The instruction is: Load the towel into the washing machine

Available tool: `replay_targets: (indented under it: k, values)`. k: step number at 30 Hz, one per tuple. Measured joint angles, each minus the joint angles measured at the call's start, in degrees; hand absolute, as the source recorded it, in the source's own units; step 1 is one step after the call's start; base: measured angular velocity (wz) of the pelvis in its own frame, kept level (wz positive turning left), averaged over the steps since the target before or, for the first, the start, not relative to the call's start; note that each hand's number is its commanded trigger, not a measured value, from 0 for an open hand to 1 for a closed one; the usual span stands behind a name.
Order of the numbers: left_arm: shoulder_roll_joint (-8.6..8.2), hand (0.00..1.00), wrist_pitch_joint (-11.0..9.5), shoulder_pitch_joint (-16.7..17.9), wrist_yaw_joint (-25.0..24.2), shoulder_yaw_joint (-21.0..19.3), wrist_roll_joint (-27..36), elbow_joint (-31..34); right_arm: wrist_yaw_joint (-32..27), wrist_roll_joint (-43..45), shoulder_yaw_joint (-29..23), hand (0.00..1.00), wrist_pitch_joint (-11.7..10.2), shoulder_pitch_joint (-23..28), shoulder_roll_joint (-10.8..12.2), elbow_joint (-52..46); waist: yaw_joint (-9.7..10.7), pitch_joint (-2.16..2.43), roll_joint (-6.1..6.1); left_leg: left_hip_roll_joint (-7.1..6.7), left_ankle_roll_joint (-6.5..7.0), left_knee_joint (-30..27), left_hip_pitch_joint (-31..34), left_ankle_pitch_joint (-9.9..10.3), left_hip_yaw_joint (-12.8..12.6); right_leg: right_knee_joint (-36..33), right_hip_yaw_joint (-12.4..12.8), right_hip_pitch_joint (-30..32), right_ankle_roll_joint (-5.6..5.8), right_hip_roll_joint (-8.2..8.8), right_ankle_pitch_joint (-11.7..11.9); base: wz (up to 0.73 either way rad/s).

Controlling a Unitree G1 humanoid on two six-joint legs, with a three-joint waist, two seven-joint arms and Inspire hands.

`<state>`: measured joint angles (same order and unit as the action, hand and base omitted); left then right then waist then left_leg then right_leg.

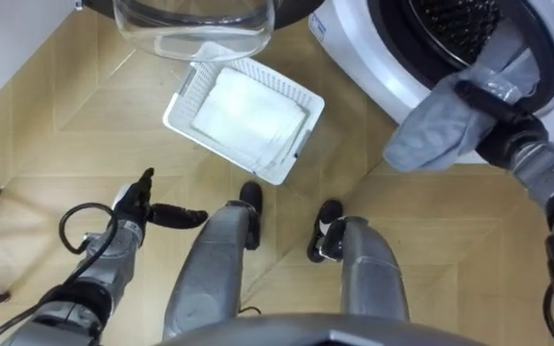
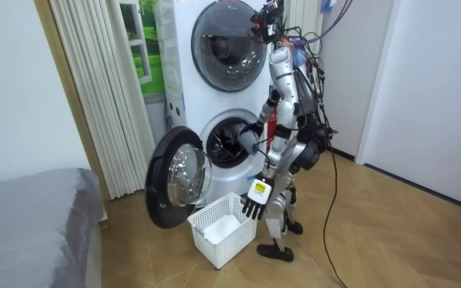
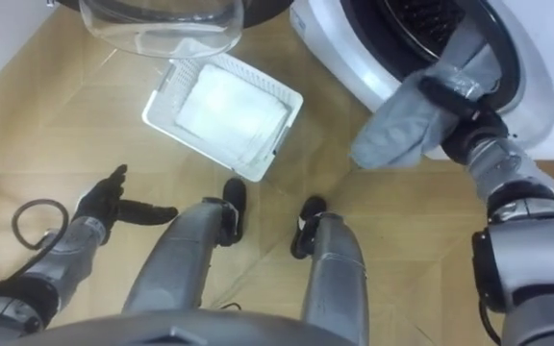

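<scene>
- My left hand (image 1: pixel 147 210) hangs low by my left leg over the wooden floor (image 1: pixel 56 125), fingers loose and spread, holding nothing.
- My right arm reaches forward and up to the right, and my right hand (image 1: pixel 489 104) is clenched around the grey towel (image 1: pixel 436 130).
- The towel lies across the lower rim of the washing machine (image 1: pixel 373 67). Its upper end is at the drum opening (image 1: pixel 460 24), and its lower end droops outside over the white front.
- The white basket (image 1: pixel 181 93) sits just ahead of my feet, with a white cloth (image 1: pixel 248 111) inside.
- There is bare floor between the basket and the machine.
- The open glass door (image 1: pixel 195 29) overhangs the basket's far edge.
</scene>
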<state>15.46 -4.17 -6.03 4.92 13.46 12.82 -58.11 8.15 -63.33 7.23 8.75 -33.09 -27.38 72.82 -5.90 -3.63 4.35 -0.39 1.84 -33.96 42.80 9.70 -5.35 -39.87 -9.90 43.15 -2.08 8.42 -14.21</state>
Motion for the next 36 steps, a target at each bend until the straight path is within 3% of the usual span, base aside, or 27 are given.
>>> replay_targets:
  k: [3,4,5,7,8,9,13,16,20,24,28,36]
  values:
    - [0.17,0.0,0.04,1.03,1.25,-2.58,-0.16,-0.44,-1.95,-4.19,-1.17,1.0,4.0,-2.04,-0.08,-3.02,1.24,0.07,1.19,-0.45,0.38,0.05,0.11,-0.27,-0.65,-0.94,0.6,0.81,0.29,0.57,-0.04,0.01]
    - [0.18,0.0,0.04,1.41,1.93,-4.31,-0.12,-0.42,-2.53,-6.8,-1.91,0.62,5.29,-2.75,-0.09,-3.69,1.55,0.11,1.58,-0.4,0.41,-0.23,0.33,-0.25,-0.65,-0.99,0.44,0.86,0.35,0.61,0.01,0.0]
    - [0.24,0.0,0.04,1.52,2.42,-4.69,-0.13,-0.4,-2.87,-7.97,-1.92,0.55,5.73,-3.08,-0.09,-3.8,1.66,0.12,1.68,-0.36,0.45,-0.44,0.5,-0.23,-0.57,-1.01,0.33,0.84,0.37,0.58,0.03,0.06]
    - [0.29,0.0,0.08,1.86,3.48,-5.05,-0.23,-0.33,-4.54,-11.11,-2.6,0.57,6.71,-4.06,-0.08,-3.8,1.77,0.09,1.81,-0.44,0.71,-1.01,0.87,-0.12,-0.48,-1.37,0.28,0.91,0.51,0.79,-0.01,0.12]
    - [0.24,0.0,0.13,2.34,3.59,-5.7,-1.3,-0.28,-5.71,-12.29,-4.35,0.47,7.6,-4.66,-0.08,-4.02,2.16,0.1,1.82,-0.55,0.95,-1.43,1.0,-0.01,-0.49,-2.16,0.3,1.07,0.86,1.26,-0.34,0.15]
    - [0.24,0.0,0.24,2.92,3.92,-6.56,-2.02,-0.03,-7.1,-13.63,-5.19,0.0,8.11,-5.66,-0.08,-4.29,2.69,0.1,1.81,-0.78,1.2,-1.83,1.22,0.11,-0.51,-2.68,0.34,1.28,1.15,1.57,-0.57,0.15]
    - [-0.83,0.0,0.55,3.28,7.87,-6.87,-3.65,0.97,-11.78,-19.74,-7.03,0.0,8.92,-8.06,-0.08,-4.23,3.77,0.11,1.82,-1.42,2.38,-3.79,2.48,0.6,-0.81,-4.28,0.46,2.21,2.0,2.57,-1.05,0.09]
    - [-1.94,0.0,0.65,3.29,9.77,-6.8,-5.56,1.21,-15.17,-19.9,-11.05,0.0,9.76,-8.72,-0.08,-4.24,4.44,0.12,1.81,-2.37,3.02,-4.62,2.97,0.97,-0.88,-5.64,0.74,2.79,2.85,3.65,-1.63,0.09]
    - [-2.66,0.0,1.37,3.02,11.91,-6.83,-8.73,1.33,-19.5,-19.94,-14.93,0.0,9.76,-9.54,-0.07,-4.18,4.34,0.19,1.54,-2.48,3.78,-6.03,4.53,1.49,-0.55,-6.11,0.69,3.52,3.5,3.8,-1.76,0.03]
    - [-3.71,0.0,3.01,3.02,13.05,-6.76,-10.08,1.28,-23.41,-21.0,-18.33,0.0,9.63,-10.35,-0.08,-3.98,4.19,0.3,0.42,-2.51,4.8,-7.65,5.46,2.17,-0.64,-6.56,0.75,3.78,4.28,4.04,-1.67,0.0]
    - [-4.16,0.0,3.74,2.99,13.65,-6.78,-11.39,1.35,-27.42,-22.44,-22.2,0.0,9.25,-10.96,-0.08,-3.97,3.88,0.72,-1.07,-2.99,5.17,-8.0,5.37,2.27,-0.74,-7.12,0.95,3.75,4.68,4.59,-1.81,0.03]
    - [-4.7,0.0,3.8,3.01,13.76,-6.77,-13.26,1.61,-31.88,-24.65,-22.23,0.0,7.22,-11.76,-0.07,-3.62,3.67,0.68,-2.3,-3.43,5.14,-7.59,3.85,2.2,-0.99,-7.77,0.97,2.64,4.86,5.12,-2.6,0.02]
